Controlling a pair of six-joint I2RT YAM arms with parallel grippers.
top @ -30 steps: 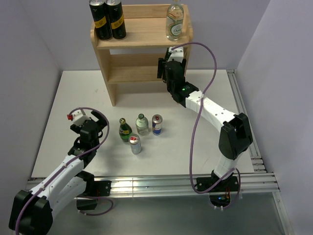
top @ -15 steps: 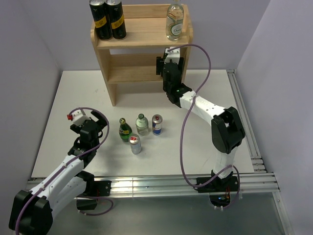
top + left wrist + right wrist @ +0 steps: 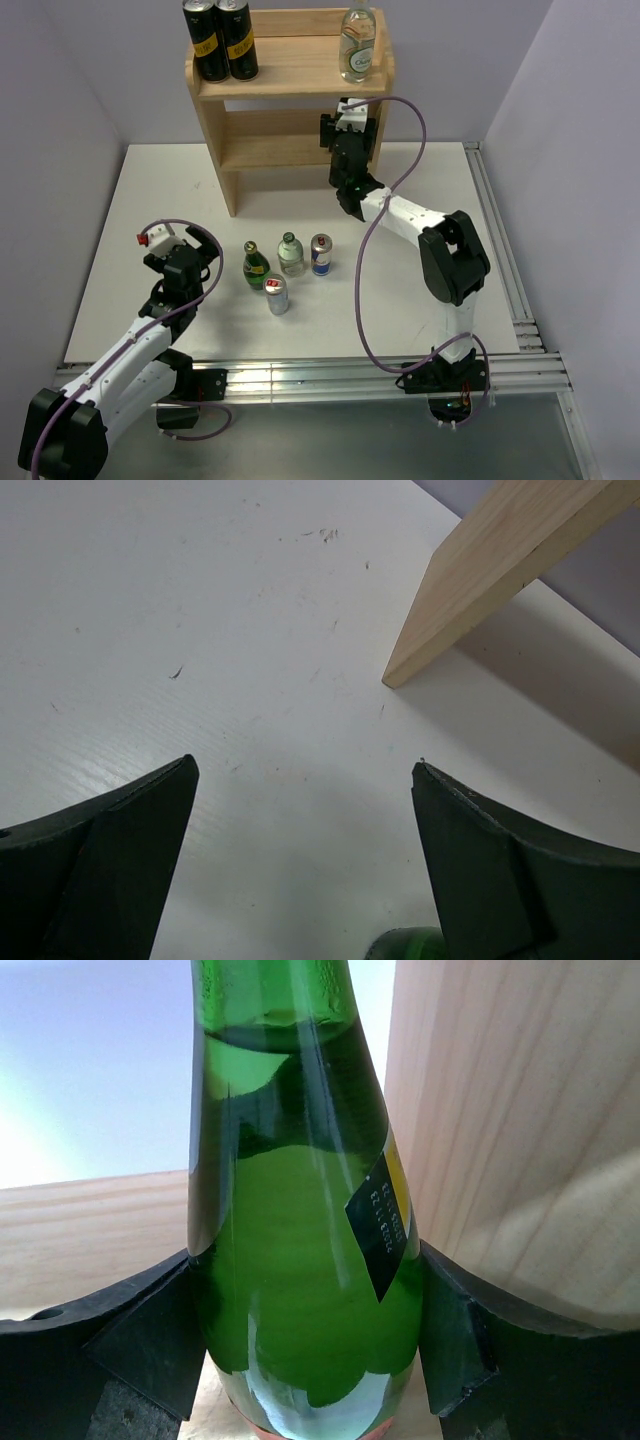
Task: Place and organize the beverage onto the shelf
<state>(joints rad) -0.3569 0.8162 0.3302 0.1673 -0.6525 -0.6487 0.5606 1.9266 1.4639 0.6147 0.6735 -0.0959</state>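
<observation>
The pale wood shelf [image 3: 290, 78] stands at the back. Its top holds two black cans [image 3: 222, 42] at the left and a clear bottle [image 3: 358, 46] at the right. My right gripper [image 3: 346, 128] reaches into the middle tier at its right end. It is shut on a green glass bottle [image 3: 300, 1240], upright beside the shelf's side panel [image 3: 520, 1130]; the gripper's midpoint [image 3: 305, 1340] sits on the bottle's body. My left gripper [image 3: 186, 242] is open and empty low over the table; in its wrist view the gripper [image 3: 305, 770] shows only bare table between the fingers.
On the table stand a dark green bottle [image 3: 256, 265], a clear bottle with a green cap [image 3: 290, 254], a red and blue can [image 3: 320, 254] and a silver can [image 3: 277, 295]. A green cap [image 3: 405, 945] and the shelf's left panel [image 3: 500, 570] show in the left wrist view.
My right arm has folded its elbow inward and pushed the gripper with the green bottle a little deeper into the shelf's middle tier. The left arm has not moved.
</observation>
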